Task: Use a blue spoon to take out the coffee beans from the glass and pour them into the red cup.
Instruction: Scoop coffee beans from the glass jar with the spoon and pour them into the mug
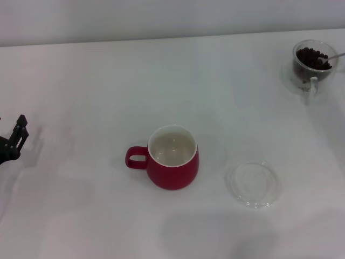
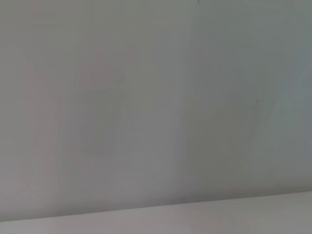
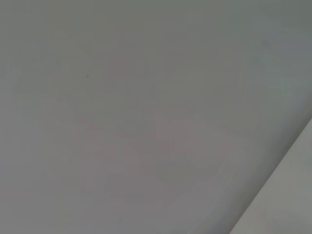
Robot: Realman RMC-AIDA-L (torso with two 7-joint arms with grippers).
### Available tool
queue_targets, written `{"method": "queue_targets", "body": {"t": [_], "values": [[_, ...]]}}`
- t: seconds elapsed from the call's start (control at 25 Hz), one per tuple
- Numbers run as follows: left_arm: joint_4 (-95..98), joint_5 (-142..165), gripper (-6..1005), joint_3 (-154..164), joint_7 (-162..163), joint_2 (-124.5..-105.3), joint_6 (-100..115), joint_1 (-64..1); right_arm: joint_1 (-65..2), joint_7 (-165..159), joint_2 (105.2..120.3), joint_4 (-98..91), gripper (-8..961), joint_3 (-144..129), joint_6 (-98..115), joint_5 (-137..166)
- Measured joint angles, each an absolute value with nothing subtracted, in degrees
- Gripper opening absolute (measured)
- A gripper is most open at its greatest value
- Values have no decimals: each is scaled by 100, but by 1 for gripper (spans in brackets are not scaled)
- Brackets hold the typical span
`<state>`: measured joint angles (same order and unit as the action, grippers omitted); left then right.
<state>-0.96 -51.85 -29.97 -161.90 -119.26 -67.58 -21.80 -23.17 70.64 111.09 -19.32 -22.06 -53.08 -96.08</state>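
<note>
Hovering at the counter's (image 1: 81, 81) far left edge, the left gripper (image 1: 16, 137) holds nothing (finger spread: cannot tell); red cup (image 1: 173, 157) sits unmarked mid-counter.

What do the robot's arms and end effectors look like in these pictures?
Only the left end effector shows, at the head view's left edge: a black, angular part with slim dark fingers. No cables or markings are visible. The right arm is out of view, and both wrist views show only plain grey surface.

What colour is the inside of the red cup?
White inside the red cup, clearest in the head view.
</note>
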Motion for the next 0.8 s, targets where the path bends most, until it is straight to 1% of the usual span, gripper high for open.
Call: {"method": "queue_targets", "body": {"t": [0.8], "values": [[-97, -5185, 590, -2997, -16189, -11935, -6759, -2162, -2311, 6587, 11106, -1924, 164, -2206, -5496, -9681]]}}
